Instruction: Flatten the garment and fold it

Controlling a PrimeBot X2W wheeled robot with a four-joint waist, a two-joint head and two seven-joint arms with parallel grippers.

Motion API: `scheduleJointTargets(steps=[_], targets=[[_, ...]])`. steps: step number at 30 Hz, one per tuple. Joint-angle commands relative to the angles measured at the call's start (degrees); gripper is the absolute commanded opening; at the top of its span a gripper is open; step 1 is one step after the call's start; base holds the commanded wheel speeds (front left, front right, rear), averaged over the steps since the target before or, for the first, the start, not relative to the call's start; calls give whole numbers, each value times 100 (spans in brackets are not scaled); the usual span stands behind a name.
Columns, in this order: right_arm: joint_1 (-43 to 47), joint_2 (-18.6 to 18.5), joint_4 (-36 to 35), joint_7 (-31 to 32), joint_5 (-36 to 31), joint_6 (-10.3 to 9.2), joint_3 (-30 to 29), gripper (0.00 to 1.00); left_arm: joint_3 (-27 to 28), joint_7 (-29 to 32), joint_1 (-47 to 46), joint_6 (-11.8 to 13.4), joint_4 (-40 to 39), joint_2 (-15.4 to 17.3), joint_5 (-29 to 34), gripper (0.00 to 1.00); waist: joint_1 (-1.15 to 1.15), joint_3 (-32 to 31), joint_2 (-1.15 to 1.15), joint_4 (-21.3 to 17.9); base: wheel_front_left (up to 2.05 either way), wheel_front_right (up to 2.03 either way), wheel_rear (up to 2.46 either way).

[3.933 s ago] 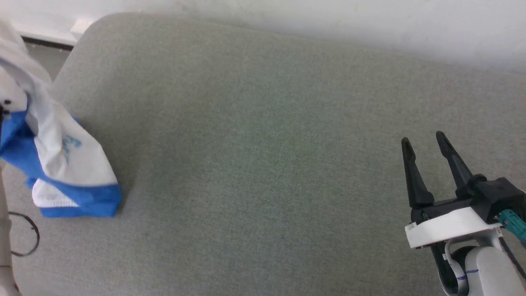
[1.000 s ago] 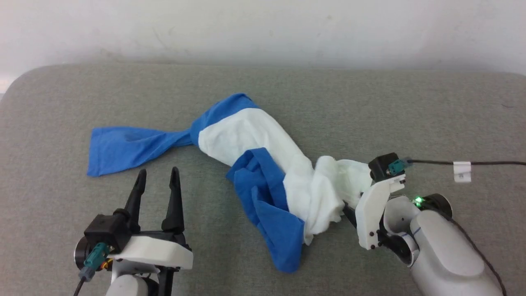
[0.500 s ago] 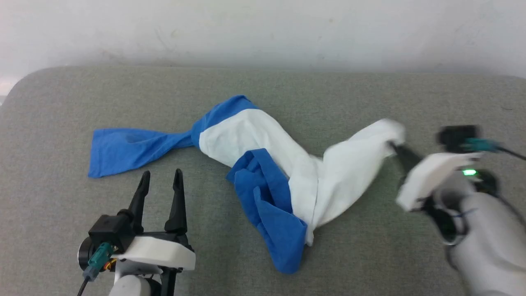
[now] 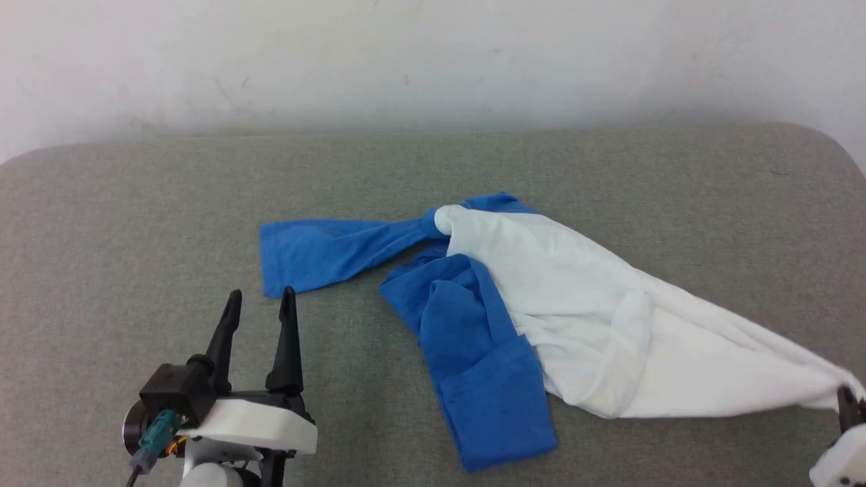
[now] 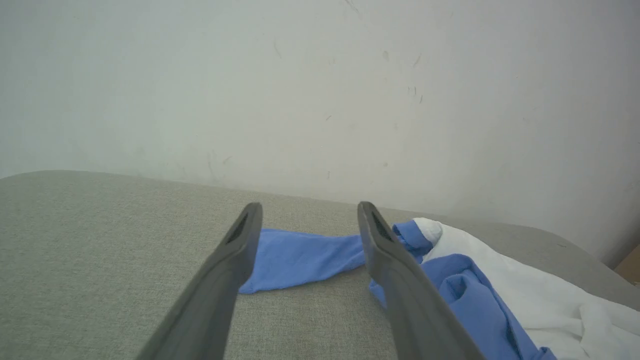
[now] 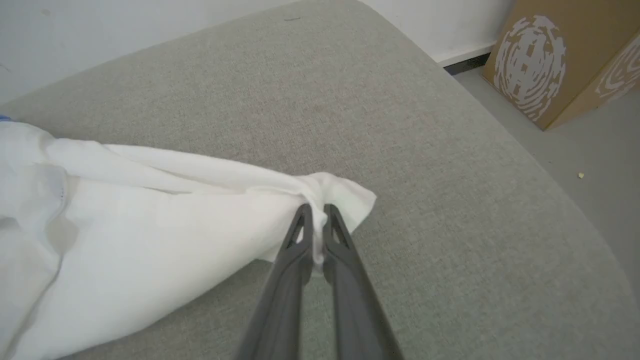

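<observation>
The garment [image 4: 582, 304] lies crumpled across the grey cushion [image 4: 135, 223], its white body stretched toward the lower right and its blue sleeves bunched in the middle and trailing left. At the head view's lower right edge my right gripper [image 4: 849, 399] is shut on a white corner of the garment [image 6: 330, 192]; in the right wrist view its fingertips [image 6: 316, 210] pinch that cloth. My left gripper [image 4: 260, 301] stands open at the lower left, just short of the left blue sleeve [image 5: 300, 257], which shows between its fingers [image 5: 245, 235] in the left wrist view.
A pale wall [image 4: 433, 61] runs behind the cushion. The cushion's rounded right end [image 6: 525, 165] drops to a grey floor [image 6: 590, 165], where brown cardboard boxes [image 6: 545, 55] stand.
My right gripper has closed on a white corner of the garment and pulled it out to the right and toward me, drawing the white body long. The head view has shifted. The left gripper stays open.
</observation>
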Motion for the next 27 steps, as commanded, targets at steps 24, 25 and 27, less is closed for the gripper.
scheduleJointTargets(steps=[24,25,27], targets=[[535,213,-1710,-1752,-310,-4,1907,100,-186,299,211,87,299,40,31,100,0,-331,0,-120,0,0,0],[581,213,-1772,-1743,-315,-4,2036,100,-274,376,167,63,326,43,75,100,0,-324,0,-123,0,0,0],[651,213,-1892,-1727,-321,-4,2259,100,-491,579,10,-18,409,17,137,100,0,-284,0,-138,0,0,0]])
